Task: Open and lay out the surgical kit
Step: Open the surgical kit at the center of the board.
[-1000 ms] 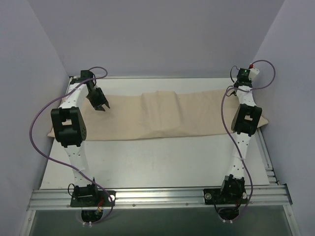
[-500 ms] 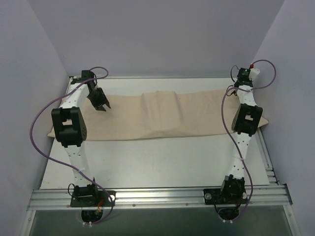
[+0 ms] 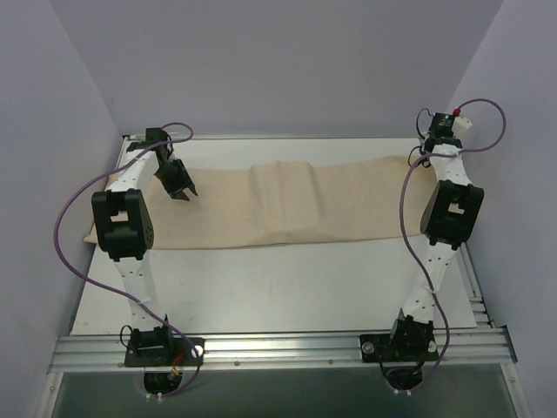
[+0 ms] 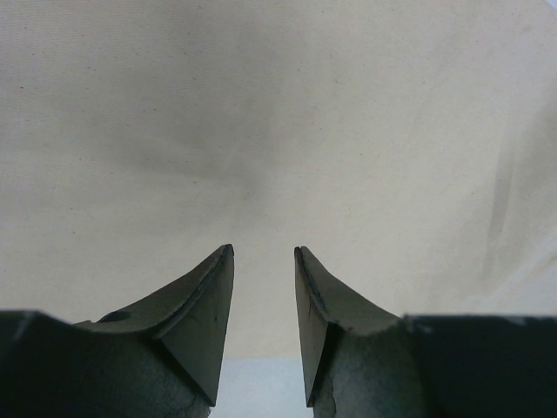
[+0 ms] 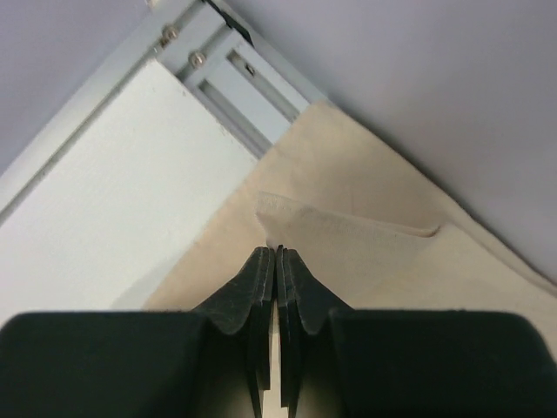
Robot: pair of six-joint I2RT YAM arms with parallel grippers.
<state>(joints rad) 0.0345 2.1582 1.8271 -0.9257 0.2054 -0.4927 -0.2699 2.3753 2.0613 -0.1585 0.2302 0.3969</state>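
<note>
Your right arm has swung out toward the desk's right edge, and its wrist has shifted slightly toward the far right corner. The tip of the cloth wrap that poked out past that arm a second ago no longer shows there. A flap of cloth meets your pressed-together right gripper.

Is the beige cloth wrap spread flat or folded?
Partly folded. The beige cloth wrap lies as a long strip with raised folds near its middle; the right wrist view shows one corner doubled over.
</note>
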